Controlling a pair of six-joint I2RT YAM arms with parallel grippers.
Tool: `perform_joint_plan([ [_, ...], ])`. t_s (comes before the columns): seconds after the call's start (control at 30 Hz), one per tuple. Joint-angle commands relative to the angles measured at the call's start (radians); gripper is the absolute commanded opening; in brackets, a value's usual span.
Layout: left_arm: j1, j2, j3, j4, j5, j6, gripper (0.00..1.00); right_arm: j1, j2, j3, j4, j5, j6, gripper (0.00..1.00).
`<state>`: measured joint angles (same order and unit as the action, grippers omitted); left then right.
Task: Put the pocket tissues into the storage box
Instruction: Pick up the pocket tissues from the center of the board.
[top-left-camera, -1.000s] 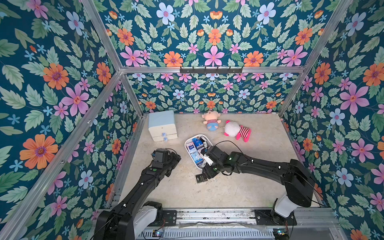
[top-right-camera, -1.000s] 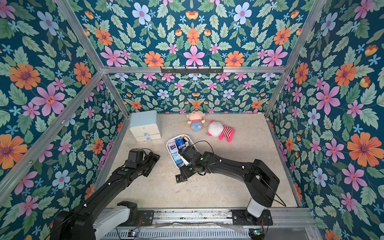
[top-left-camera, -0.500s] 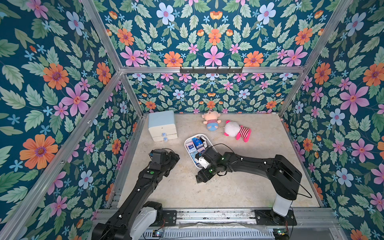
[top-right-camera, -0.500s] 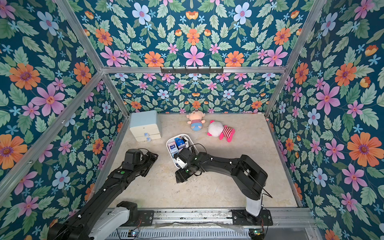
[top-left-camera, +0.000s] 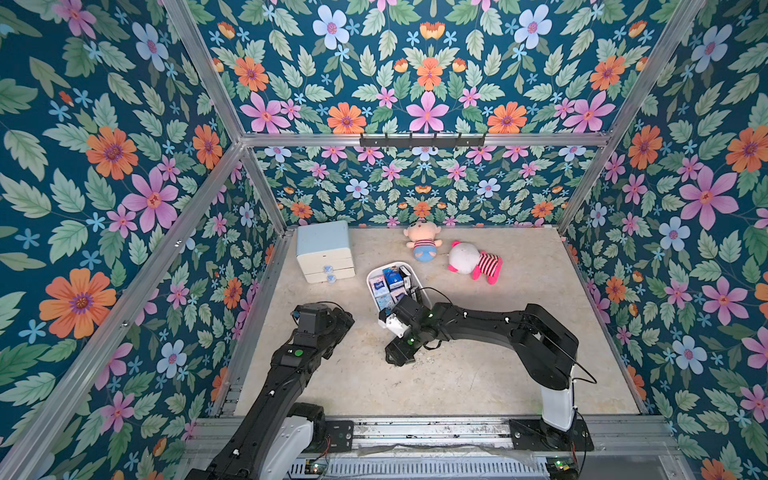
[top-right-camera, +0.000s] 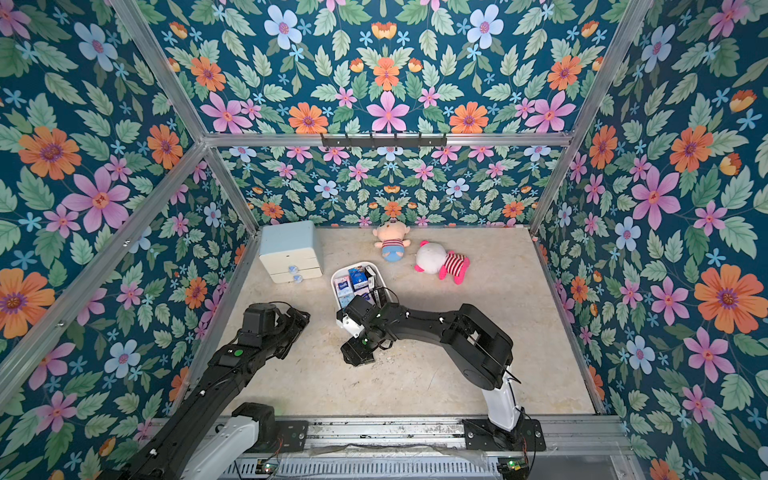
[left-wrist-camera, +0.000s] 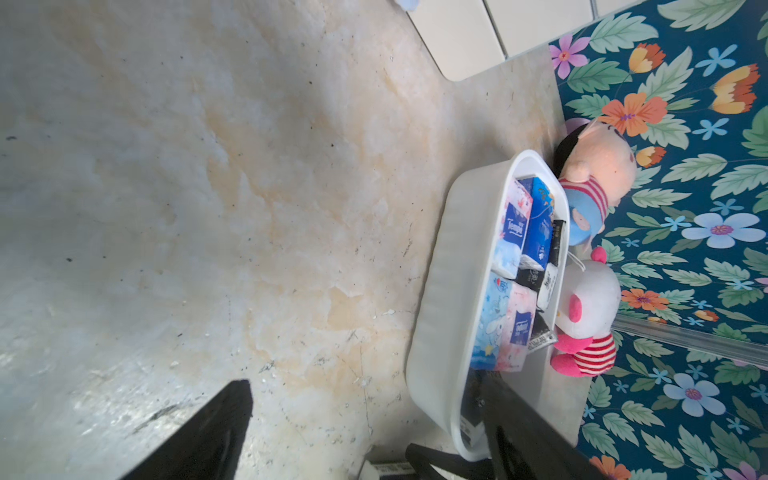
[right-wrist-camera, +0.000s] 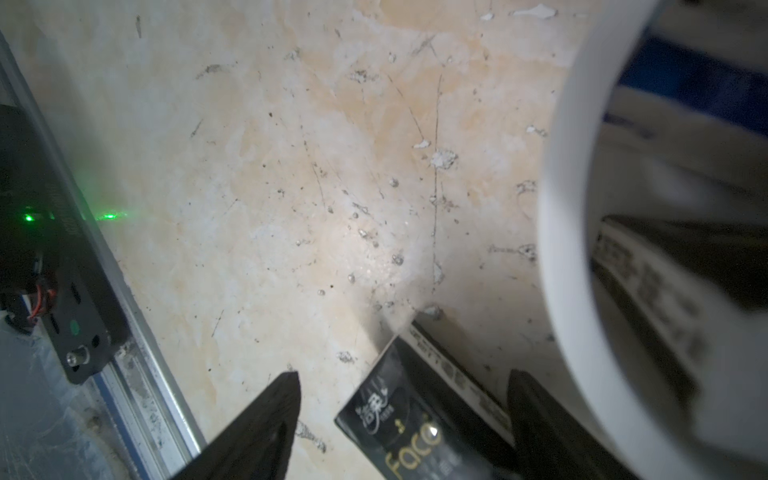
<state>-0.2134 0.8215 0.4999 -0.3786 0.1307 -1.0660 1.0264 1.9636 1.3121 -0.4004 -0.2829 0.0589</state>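
R gripper (right-wrist-camera: 403, 374): fingers standing apart, straddling one black pkt (right-wrist-camera: 399, 419). The pkt is lying flat on the table (right-wrist-camera: 270, 187), unclamped, just outside the storage box (right-wrist-camera: 569, 249) wall.
Other pocket tissues (left-wrist-camera: 519, 257) (blue, pink-white, black) are filling the box interior.
L gripper (left-wrist-camera: 370, 382): fingers spread wide, carrying nothing, hovering near the box.
Cream 2-drawer cabinet (top-left-camera: 324, 249) w/ lt-blue top is standing in the back corner.
Striped-shirt doll (top-left-camera: 422, 245) and white-pink doll (top-left-camera: 473, 262) are lying behind the box, twd the rear wall.

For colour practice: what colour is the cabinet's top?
Cabinet top: light blue, best in both top views.
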Motion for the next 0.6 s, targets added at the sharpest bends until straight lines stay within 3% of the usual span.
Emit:
perform_joint_plan([
  [0.0,0.005,-0.005,0.003,-0.025,-0.016,0.022,0.92,0.008,-0.013,-0.011,-0.009,0.004,-0.012,0.83],
  [0.33,0.011,0.008,0.016,-0.020,0.003,0.029,0.92,0.073,-0.066,-0.069,-0.052,0.079,0.016,0.84],
  [0.57,0.015,0.013,0.020,-0.023,0.008,0.037,0.92,0.124,0.016,0.022,-0.119,0.295,0.001,0.82],
])
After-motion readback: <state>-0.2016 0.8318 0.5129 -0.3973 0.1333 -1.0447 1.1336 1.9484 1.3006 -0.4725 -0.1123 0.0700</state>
